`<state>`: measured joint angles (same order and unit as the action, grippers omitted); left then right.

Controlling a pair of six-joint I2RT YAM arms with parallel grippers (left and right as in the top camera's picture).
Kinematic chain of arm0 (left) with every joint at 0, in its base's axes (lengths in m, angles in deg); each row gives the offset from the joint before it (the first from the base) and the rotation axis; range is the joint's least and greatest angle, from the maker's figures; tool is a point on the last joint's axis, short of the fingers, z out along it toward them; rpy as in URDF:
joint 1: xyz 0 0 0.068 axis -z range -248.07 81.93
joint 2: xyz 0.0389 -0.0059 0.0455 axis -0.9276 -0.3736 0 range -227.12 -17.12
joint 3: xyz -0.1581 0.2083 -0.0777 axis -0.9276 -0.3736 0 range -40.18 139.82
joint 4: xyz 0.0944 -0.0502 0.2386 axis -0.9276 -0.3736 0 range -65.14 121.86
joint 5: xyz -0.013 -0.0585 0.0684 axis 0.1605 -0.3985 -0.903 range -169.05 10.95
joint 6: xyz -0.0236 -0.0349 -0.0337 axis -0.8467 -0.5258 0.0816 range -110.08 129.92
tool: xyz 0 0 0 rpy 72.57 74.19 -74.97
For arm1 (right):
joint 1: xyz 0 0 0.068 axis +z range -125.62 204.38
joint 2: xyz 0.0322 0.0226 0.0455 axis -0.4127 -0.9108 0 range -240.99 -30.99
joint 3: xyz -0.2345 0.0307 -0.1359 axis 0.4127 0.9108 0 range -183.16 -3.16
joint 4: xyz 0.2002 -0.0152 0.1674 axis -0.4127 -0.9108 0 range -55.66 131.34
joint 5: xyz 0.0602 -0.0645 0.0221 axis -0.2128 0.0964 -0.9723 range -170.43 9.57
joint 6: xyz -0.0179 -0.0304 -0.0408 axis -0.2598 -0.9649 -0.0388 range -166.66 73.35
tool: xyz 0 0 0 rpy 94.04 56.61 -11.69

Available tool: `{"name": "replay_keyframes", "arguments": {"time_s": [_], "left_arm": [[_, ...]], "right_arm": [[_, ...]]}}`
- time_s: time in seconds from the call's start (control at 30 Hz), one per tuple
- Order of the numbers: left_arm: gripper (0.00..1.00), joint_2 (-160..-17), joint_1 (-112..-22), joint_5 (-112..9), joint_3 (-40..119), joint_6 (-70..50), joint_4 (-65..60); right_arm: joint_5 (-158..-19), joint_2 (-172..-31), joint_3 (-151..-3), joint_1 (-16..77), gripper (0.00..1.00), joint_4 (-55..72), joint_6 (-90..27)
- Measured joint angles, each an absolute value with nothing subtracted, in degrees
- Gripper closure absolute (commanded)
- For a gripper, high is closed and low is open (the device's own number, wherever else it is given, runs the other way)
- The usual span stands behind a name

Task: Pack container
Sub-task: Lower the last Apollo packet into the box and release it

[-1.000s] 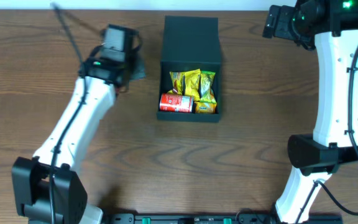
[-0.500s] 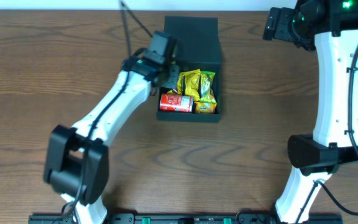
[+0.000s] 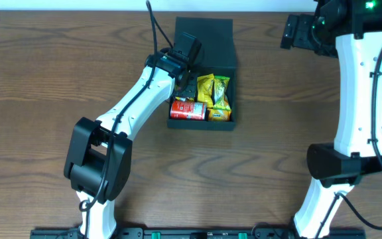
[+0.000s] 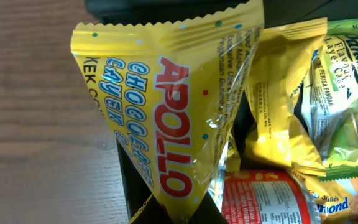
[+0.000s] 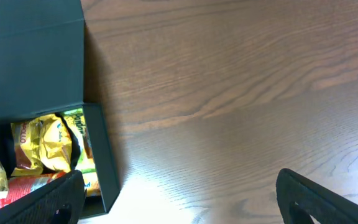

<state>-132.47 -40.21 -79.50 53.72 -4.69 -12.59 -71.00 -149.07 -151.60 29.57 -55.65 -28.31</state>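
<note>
The dark teal container (image 3: 204,40) stands open at the table's back centre, its flap lid lying away behind. Inside lie yellow snack packets (image 3: 212,89) and a small red can (image 3: 188,109). My left gripper (image 3: 186,70) hangs over the container's left wall, shut on a yellow Apollo packet (image 4: 166,118) that dangles over the wall and the can (image 4: 266,199). My right gripper (image 5: 179,205) is open and empty above bare table, right of the container (image 5: 95,149).
Brown wooden table (image 3: 45,99) all around. My right arm's white column (image 3: 360,99) stands at the right side. More yellow and green packets (image 4: 337,93) fill the right of the container.
My left arm swung from the far left to the container, carrying the yellow packet over its left wall. The right arm stayed still.
</note>
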Motion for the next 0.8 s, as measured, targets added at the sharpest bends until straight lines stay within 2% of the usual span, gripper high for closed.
{"name": "replay_keyframes", "arguments": {"time_s": [0.53, 0.57, 0.63, 0.73, 0.8], "left_arm": [[0.93, -136.3, -41.6, -76.8, 53.7, -11.4, -12.5], [0.79, -136.3, -41.8, -76.4, 53.7, -11.5, -12.5], [0.40, -136.3, -42.1, -75.6, 53.7, -11.7, -12.5], [0.29, -136.3, -42.1, -72.9, 54.1, -12.8, -11.4], [0.28, -136.3, -41.8, -72.3, 54.2, -12.8, -11.3]], "right_arm": [[-71.0, -149.1, -151.6, 29.6, 0.01, -55.7, -28.3], [-71.0, -149.1, -151.6, 29.6, 0.01, -55.7, -28.3], [-71.0, -149.1, -151.6, 29.6, 0.01, -55.7, -28.3], [-71.0, -149.1, -151.6, 29.6, 0.01, -55.7, -28.3], [-71.0, -149.1, -151.6, 29.6, 0.01, -55.7, -28.3]]}}
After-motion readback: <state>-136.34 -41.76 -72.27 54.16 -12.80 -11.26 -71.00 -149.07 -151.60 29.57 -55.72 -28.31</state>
